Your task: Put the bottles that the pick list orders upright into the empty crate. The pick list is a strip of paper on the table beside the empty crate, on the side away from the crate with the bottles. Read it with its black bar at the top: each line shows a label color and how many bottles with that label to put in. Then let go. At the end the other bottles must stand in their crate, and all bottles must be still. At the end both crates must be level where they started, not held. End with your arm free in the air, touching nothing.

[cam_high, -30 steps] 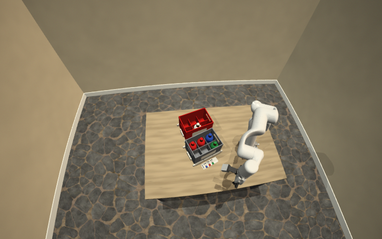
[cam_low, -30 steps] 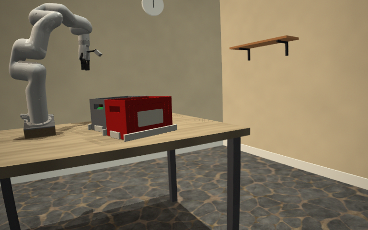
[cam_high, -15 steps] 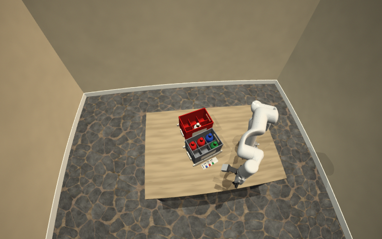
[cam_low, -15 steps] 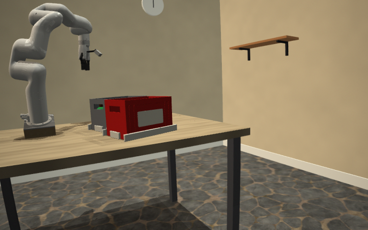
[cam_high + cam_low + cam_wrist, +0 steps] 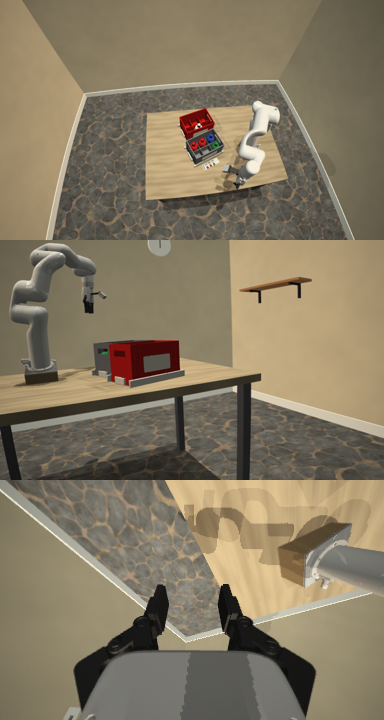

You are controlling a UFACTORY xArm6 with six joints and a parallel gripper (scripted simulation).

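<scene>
The grey crate point(image 5: 190, 155) point(image 5: 101, 363) stands level, with two red bottles point(image 5: 193, 146) point(image 5: 202, 142) and a blue bottle point(image 5: 210, 138) in its back row and a green bottle point(image 5: 215, 146) at front right. Its front left and front middle compartments are empty. The red crate point(image 5: 189, 116) point(image 5: 121, 368) behind it holds a white bottle point(image 5: 198, 127) in the front row; its other visible compartments look empty. The pick list point(image 5: 210, 163) shows blue, red and green marks; its counts are too small to read. My gripper point(image 5: 237, 185) point(image 5: 88, 310) point(image 5: 193, 594) is open and empty, high above the table's near right part.
White rails point(image 5: 209, 158) point(image 5: 157, 378) edge the crates' bases. The two crates stand close together. The arm's base point(image 5: 41, 377) point(image 5: 295, 565) stands on the table point(image 5: 167, 175). A wall shelf point(image 5: 276, 284) is far off to the right in the exterior view.
</scene>
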